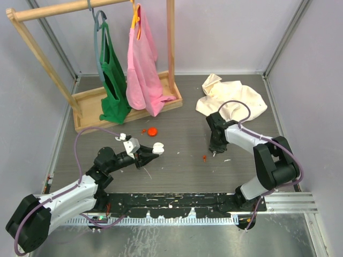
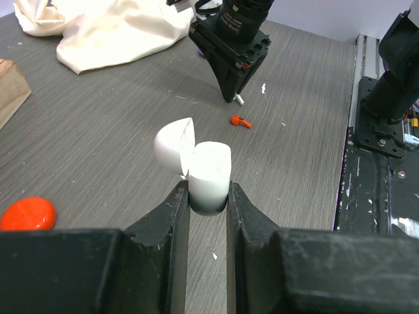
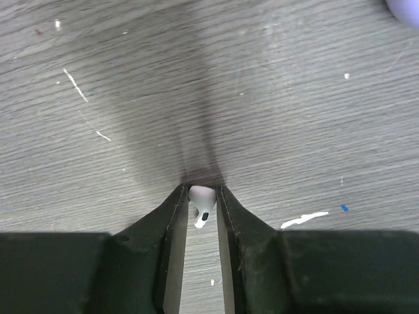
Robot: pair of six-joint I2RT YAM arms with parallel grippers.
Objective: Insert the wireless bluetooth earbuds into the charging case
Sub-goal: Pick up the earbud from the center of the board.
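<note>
Alignment is the main thing for you now. Your right pincer (image 3: 201, 191) is part open around one white earbud (image 3: 202, 204), low over the table (image 1: 182, 176) and well apart from the white charging case (image 2: 211, 171). Your left pincer (image 2: 208, 193) grips that case by its lower body, with the lid standing open. I judge the step in hand is to bring this earbud to the case. So close on it, lift it straight, travel slowly toward the left, and turn the stem down over a socket before you release. The hold will be only at the tips, so a quick move could make it slip. Keep the case mouth facing up. For the count, I see two cases: the white one and one red round case (image 1: 153, 130) lying on the table. I see one white earbud, one red earbud (image 1: 204, 158) near the right pincer, and a small red bit (image 1: 143, 130) beside the red case that may be a second. One lilac thing (image 3: 406, 8) shows at the corner of the right wrist view, too cut off to name.
</note>
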